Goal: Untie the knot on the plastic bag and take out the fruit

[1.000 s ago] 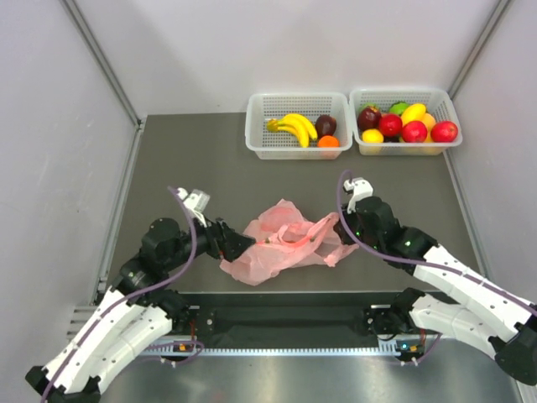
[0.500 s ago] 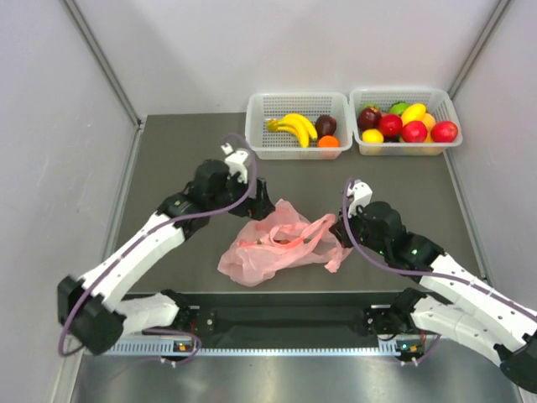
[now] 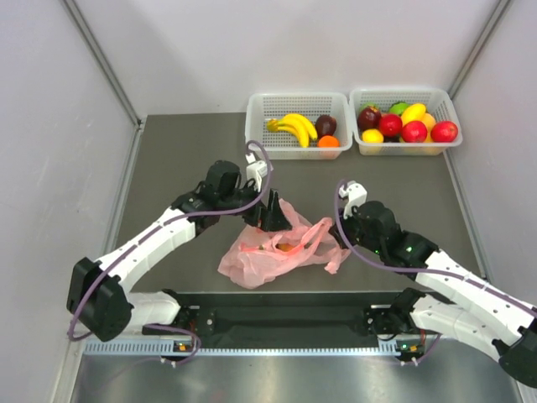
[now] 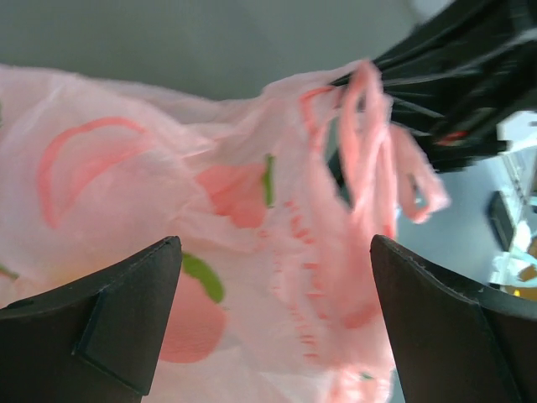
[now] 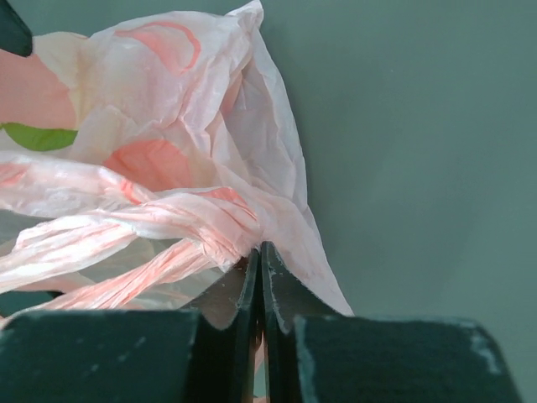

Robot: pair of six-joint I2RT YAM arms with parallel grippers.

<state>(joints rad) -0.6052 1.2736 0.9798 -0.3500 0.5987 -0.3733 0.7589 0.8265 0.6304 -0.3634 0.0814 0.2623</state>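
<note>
The pink plastic bag point(image 3: 256, 260) lies crumpled on the dark table between my arms. An orange-red fruit point(image 3: 286, 247) shows through its opening. My right gripper point(image 3: 339, 232) is shut on the bag at its right end. In the right wrist view its tips point(image 5: 260, 252) pinch the thin plastic where the twisted handle strands gather into a tight bunch, the knot point(image 5: 237, 223). My left gripper point(image 3: 273, 222) is open and empty over the bag's back edge. In the left wrist view its fingers point(image 4: 126, 323) straddle the bag point(image 4: 168, 185), with the handle loops point(image 4: 369, 143) ahead.
Two white baskets stand at the back. The left basket point(image 3: 258, 144) holds bananas point(image 3: 293, 127), a dark fruit and an orange one. The right basket point(image 3: 362, 149) holds several red, yellow and green fruits. Grey walls close in both sides.
My left arm has swung from the bag's left side up and over to its back edge, then a little right and lower. My right gripper has kept its grip on the bag.
</note>
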